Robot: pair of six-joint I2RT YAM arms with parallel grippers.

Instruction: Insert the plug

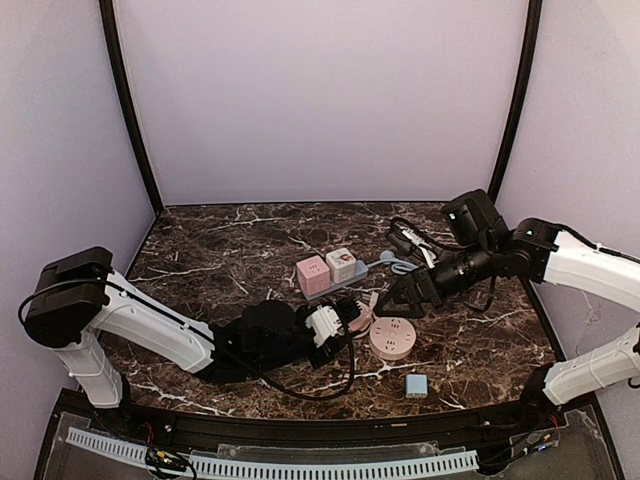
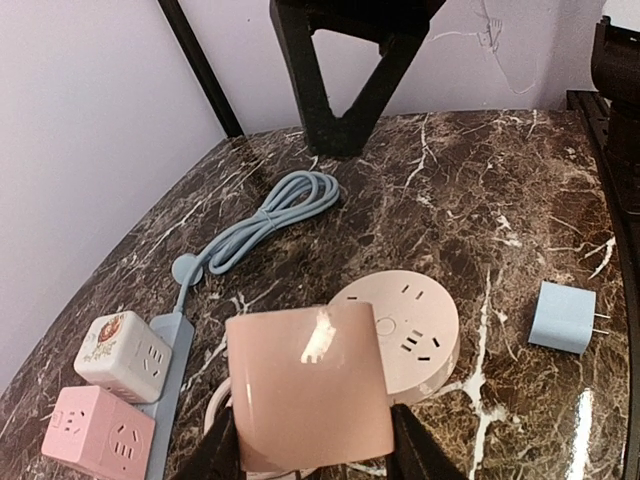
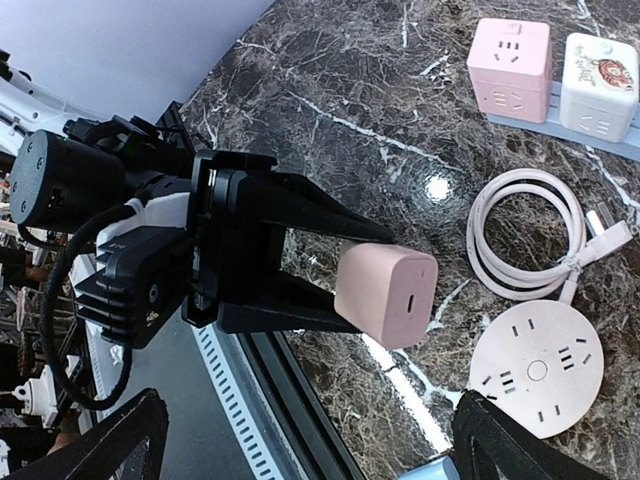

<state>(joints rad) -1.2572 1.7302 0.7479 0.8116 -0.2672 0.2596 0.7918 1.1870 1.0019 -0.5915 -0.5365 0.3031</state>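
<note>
A pink square plug with a small port on its end face is held above the marble table by my left gripper, which is shut on its sides; the prongs are hidden. Just right of it a round pink socket hub lies flat, slots up. My right gripper hangs open beyond the hub with nothing between its fingers, pointing toward the left gripper.
A pink cube socket and a white cube socket sit on a blue power strip with a coiled blue cable. A coiled white cable lies beside the hub. A small blue adapter lies near the front edge.
</note>
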